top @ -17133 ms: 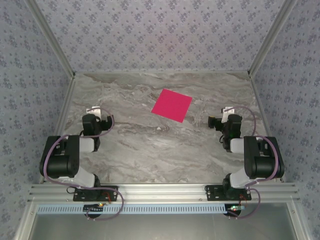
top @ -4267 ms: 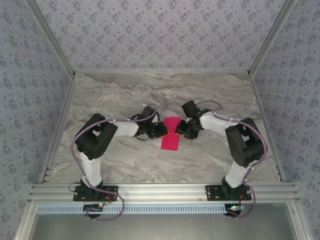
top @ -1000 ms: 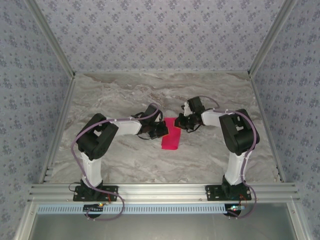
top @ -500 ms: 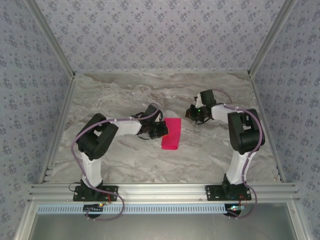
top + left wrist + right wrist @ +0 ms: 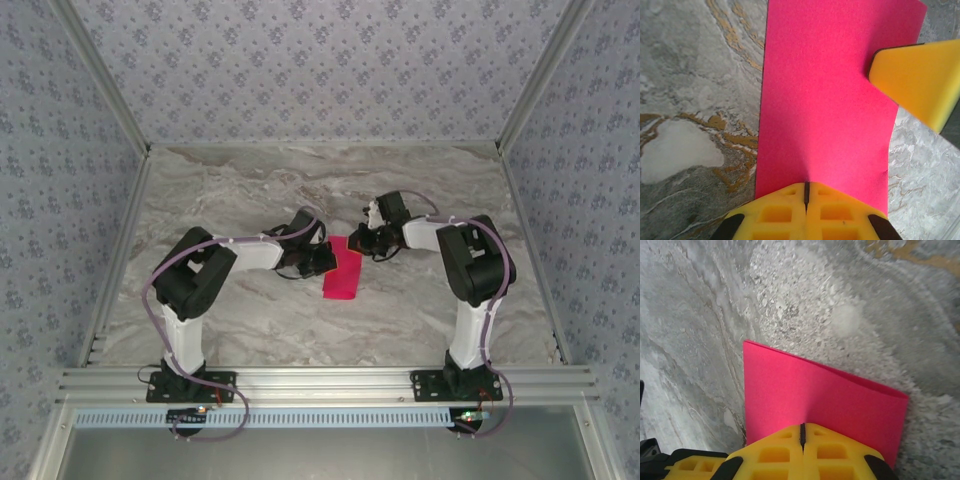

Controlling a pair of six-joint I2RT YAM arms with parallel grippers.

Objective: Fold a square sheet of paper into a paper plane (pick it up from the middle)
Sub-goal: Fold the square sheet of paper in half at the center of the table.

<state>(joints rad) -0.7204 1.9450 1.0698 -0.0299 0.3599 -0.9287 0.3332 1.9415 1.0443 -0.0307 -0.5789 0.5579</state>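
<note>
Left tool [image 5: 805,186]: jaws closed, tips on left edge of square sheet of paper [image 5: 820,100]. Right tool [image 5: 801,427]: closed, tips at far right corner. Sheet folded double, flat at middle of counter [image 5: 250,180]. Likely light, limp, slippery, easily creased; best held at edges.

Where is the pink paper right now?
In the top view the square sheet of paper, folded narrow, lies central on the table, the left gripper at its left edge and the right gripper at its far right corner.
</note>
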